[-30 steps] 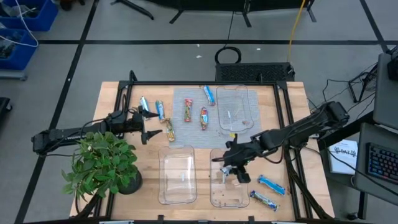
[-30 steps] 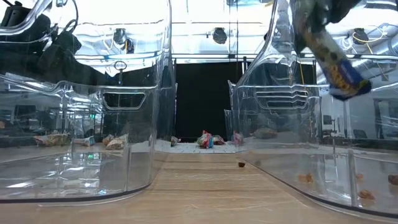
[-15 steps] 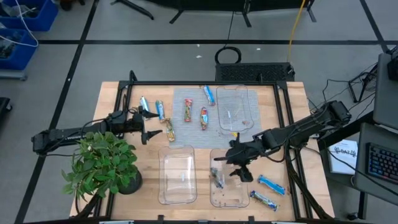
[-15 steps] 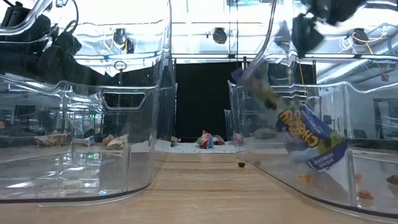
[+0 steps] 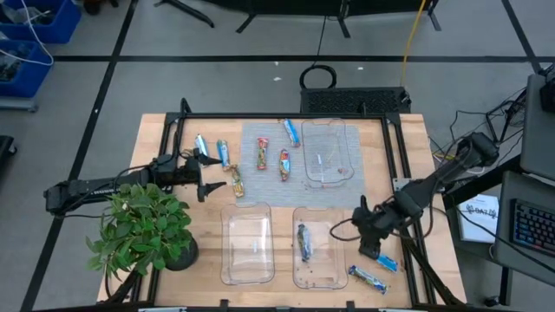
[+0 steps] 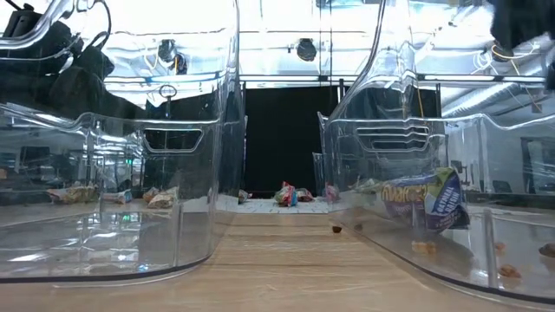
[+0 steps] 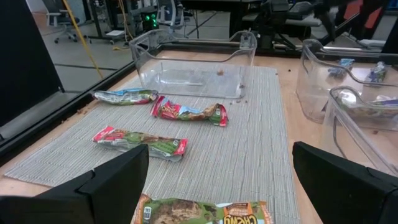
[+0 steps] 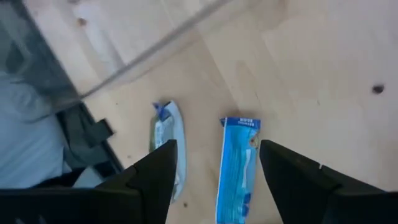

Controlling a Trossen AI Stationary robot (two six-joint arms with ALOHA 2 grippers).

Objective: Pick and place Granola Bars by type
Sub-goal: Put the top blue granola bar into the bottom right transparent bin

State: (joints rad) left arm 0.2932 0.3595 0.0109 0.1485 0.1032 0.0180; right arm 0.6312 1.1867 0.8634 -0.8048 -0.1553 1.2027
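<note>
Granola bars point(image 5: 260, 154) lie on the mat at the tabletop's middle, beside the idle left gripper point(image 5: 206, 172), fingers spread. One blue bar point(image 5: 303, 243) rests in the front right tray point(image 5: 296, 273). Right gripper point(image 5: 371, 250), open and empty, hovers over two blue bars point(image 8: 238, 163) near the front right corner; an off-centre descent could push them aside.

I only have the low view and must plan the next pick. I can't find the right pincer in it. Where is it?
Observer: The right pincer hovers open over bare table, to the right of the near-right tray. It is just above a blue bar.
Operator: Any other bars beside that one?
Observer: Yes, a second blue bar lies closer to the table's front edge.
Operator: And the left arm?
Observer: The left pincer waits open at the mat's left edge, next to a tan-gold bar.
</note>
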